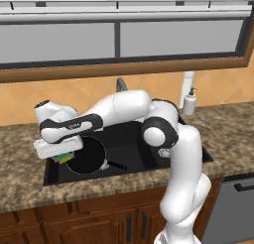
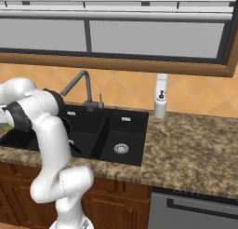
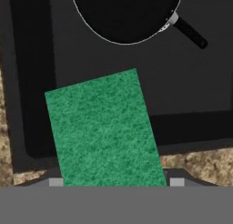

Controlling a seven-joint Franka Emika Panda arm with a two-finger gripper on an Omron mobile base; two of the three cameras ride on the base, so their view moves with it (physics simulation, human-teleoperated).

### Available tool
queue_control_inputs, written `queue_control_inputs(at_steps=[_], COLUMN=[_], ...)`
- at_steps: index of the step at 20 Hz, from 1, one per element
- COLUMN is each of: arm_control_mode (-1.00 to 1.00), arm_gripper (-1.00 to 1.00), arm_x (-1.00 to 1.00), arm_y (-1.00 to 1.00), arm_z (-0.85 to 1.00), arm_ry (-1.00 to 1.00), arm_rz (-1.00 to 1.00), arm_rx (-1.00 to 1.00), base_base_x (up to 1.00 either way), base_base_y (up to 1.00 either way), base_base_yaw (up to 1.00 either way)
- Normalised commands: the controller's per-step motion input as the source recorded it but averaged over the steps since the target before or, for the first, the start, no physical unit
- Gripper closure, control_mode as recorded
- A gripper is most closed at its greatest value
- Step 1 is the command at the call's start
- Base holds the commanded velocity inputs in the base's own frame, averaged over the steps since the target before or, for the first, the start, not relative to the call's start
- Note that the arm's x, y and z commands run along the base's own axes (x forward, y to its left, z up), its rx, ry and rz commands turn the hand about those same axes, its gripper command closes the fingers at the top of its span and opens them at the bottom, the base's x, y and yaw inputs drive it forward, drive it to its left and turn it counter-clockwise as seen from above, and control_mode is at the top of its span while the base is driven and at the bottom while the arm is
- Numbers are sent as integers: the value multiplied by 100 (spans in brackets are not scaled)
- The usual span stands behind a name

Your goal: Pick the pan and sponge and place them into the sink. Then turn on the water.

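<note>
A: Sponge (image 3: 105, 129) location?

B: Centre of the hand view, green face up, clamped between the jaws of the gripper (image 3: 113, 182), over the sink's (image 3: 191, 91) near edge. In the left base view it peeks out under the hand at middle left.

A: Pan (image 1: 87, 156)?

B: Lying in the wide basin, lower left of centre in the left base view, handle pointing right.

A: Faucet (image 2: 76, 86)?

B: Upper left of centre in the right base view.

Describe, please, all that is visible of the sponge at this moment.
The sponge is a flat rectangle with a rough green top; the left base view shows a yellow underside. It sits between the fingers, held above the near edge of the sink, partly over the granite rim. It appears slightly rotated in the hand view. The pan lies apart in the basin.
</note>
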Motion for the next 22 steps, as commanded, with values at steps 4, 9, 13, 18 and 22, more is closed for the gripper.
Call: queue_control_inputs(at_steps=[4, 9, 13, 18, 22], arm_control_mode=[-100, -100, -100, -100, -100], arm_gripper=[100, 100, 100, 100, 100], arm_x=[41, 78, 88, 61, 46], arm_y=[-87, -62, -16, 11, 35], arm_z=[-1, -10, -45, -61, -51], arm_ry=[0, -1, -5, -5, -5], arm_rz=[-13, -2, 0, 0, 0], arm_rx=[0, 4, 1, 0, -2], base_base_x=[0, 0, 0, 0, 0], base_base_y=[0, 0, 0, 0, 0], base_base_yaw=[0, 0, 0, 0, 0])
